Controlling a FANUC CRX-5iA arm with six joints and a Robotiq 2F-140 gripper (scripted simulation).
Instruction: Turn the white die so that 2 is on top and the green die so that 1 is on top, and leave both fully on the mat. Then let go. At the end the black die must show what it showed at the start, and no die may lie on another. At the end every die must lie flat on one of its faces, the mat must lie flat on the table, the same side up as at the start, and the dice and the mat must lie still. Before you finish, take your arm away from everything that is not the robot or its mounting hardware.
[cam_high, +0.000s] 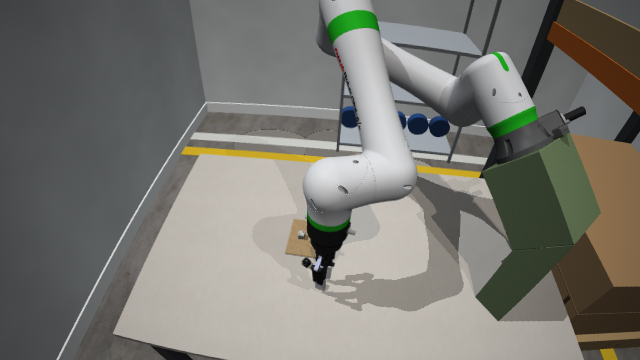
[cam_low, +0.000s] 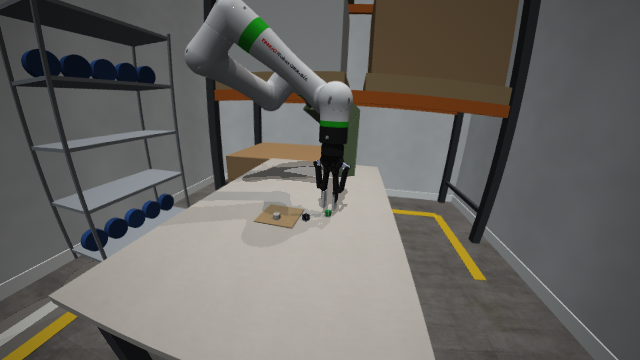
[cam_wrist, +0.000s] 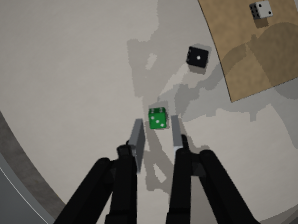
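Observation:
The green die (cam_low: 327, 213) (cam_wrist: 157, 119) lies on the bare table, off the mat. My gripper (cam_high: 320, 285) (cam_low: 328, 202) (cam_wrist: 157, 127) hangs over it, pointing down, with its fingers partly apart and a gap a little wider than the die. The green die is between the fingertips, not yet gripped. The black die (cam_high: 306, 262) (cam_low: 306, 216) (cam_wrist: 197, 58) lies on the table between the green die and the mat, showing one white pip on top. The white die (cam_high: 301, 233) (cam_low: 276, 216) (cam_wrist: 261, 10) sits on the brown mat (cam_high: 295, 246) (cam_low: 265, 219) (cam_wrist: 229, 26). In the top view the gripper hides the green die.
A green box (cam_high: 542, 200) carries the arm's base at the table's far side. Cardboard boxes (cam_high: 610, 240) stand beside it. A metal shelf with blue cylinders (cam_low: 125, 222) stands next to the table.

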